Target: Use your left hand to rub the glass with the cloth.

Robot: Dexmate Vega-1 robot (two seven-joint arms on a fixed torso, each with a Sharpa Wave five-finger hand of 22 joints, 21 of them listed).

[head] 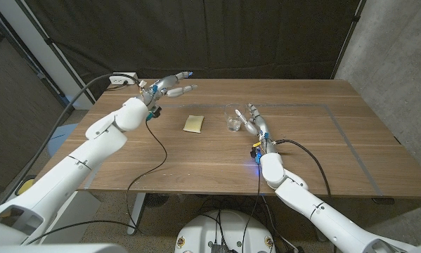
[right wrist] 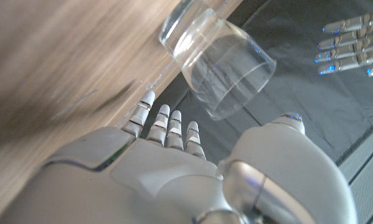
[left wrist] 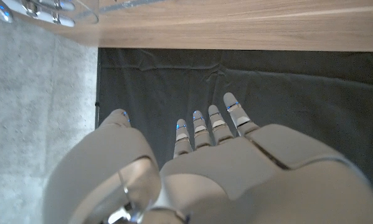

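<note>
Hovering at ten o'clock above the wooden table (head: pixel 196 158), the left hand (head: pixel 169 85) spreads empty. At centre lies the square yellow cloth (head: pixel 194 124), flat; beside it the clear upright glass (head: pixel 233 119). The right hand (head: pixel 255 121), fingers apart and empty, stands just beside the glass.

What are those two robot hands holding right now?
Nothing: the left hand is open, the right hand open beside the clear drinking glass.

The bench (head: pixel 301 147) is evenly lit from above, and only soft shadows are cast. In the right wrist view the wood is smeared by blur, while highlights are caught on the glass (right wrist: pixel 220 68).
</note>
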